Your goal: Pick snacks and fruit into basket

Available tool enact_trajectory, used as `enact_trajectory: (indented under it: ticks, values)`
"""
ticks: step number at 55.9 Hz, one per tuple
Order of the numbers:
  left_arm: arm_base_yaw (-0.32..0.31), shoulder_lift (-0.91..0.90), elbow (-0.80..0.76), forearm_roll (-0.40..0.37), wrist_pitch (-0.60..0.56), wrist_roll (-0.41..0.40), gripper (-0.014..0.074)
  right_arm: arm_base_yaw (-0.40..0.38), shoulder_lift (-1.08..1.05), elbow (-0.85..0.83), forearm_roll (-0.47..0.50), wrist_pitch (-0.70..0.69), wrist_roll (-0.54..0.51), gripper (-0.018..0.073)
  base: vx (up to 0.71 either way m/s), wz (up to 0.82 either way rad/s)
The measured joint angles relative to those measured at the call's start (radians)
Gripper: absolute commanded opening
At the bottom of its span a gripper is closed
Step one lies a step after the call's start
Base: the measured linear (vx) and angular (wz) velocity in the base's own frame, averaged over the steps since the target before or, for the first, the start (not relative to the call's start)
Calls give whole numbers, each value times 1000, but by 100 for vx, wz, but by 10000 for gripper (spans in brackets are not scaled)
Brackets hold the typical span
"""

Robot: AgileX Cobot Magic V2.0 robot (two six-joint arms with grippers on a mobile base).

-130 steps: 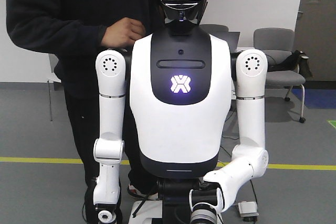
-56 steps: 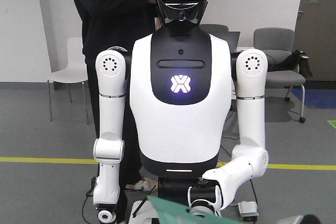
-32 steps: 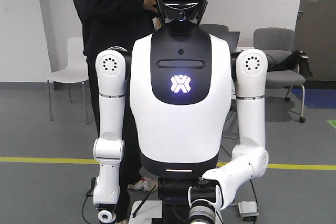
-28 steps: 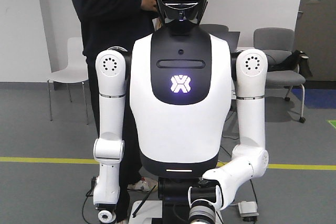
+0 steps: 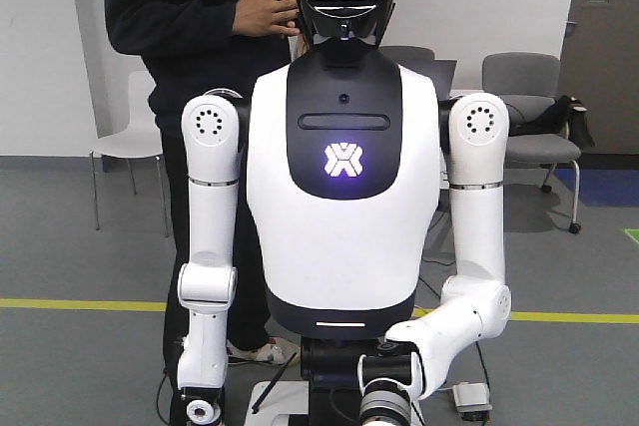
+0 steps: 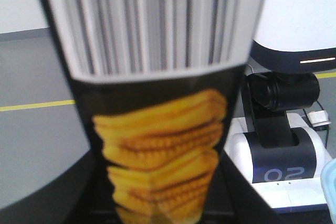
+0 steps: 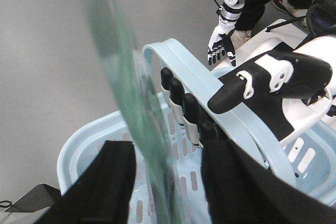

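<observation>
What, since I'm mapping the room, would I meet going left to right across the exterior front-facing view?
White chair → person in black → white humanoid → grey chair.

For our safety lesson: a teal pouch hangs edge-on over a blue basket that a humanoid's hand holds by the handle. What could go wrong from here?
The teal pouch, blurred in the open right claw, sits near the basket rim and might tip outside. The humanoid's fingers wrap the handle close by; the claw could bump them. The biscuit pouch in the left claw blocks most of that camera's view.
</observation>
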Motion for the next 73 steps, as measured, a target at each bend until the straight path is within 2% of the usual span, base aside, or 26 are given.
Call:
enact_trajectory:
  ticks: [8, 16, 22, 27, 33, 44, 53, 60, 73]
  values:
    - [0, 0, 0, 0, 0, 0, 127, 0, -3, 0, 0, -4, 0, 603, 0, 0]
    - [0, 0, 0, 0, 0, 0, 127, -1, -42, 0, 0, -4, 0, 582, 0, 0]
    - [0, 0, 0, 0, 0, 0, 127, -34, -99, 0, 1, -3, 8, 553, 0, 0]
    - [0, 0, 0, 0, 0, 0, 127, -94, -152, 0, 4, 1, 44, 538, 0, 0]
    - [0, 0, 0, 0, 0, 0, 127, -201, -220, 0, 4, 39, 79, 536, 0, 0]
    - [0, 0, 0, 0, 0, 0, 127, -419, -364, 0, -16, 176, 87, 536, 0, 0]
    - [0, 0, 0, 0, 0, 0, 127, -555, -497, 0, -54, 225, 87, 536, 0, 0]
    - [0, 0, 0, 0, 0, 0, 127, -609, -568, 0, -58, 265, 87, 536, 0, 0]
    - [0, 1, 0, -11, -1, 0, 127, -620, -600, 0, -59, 303, 87, 536, 0, 0]
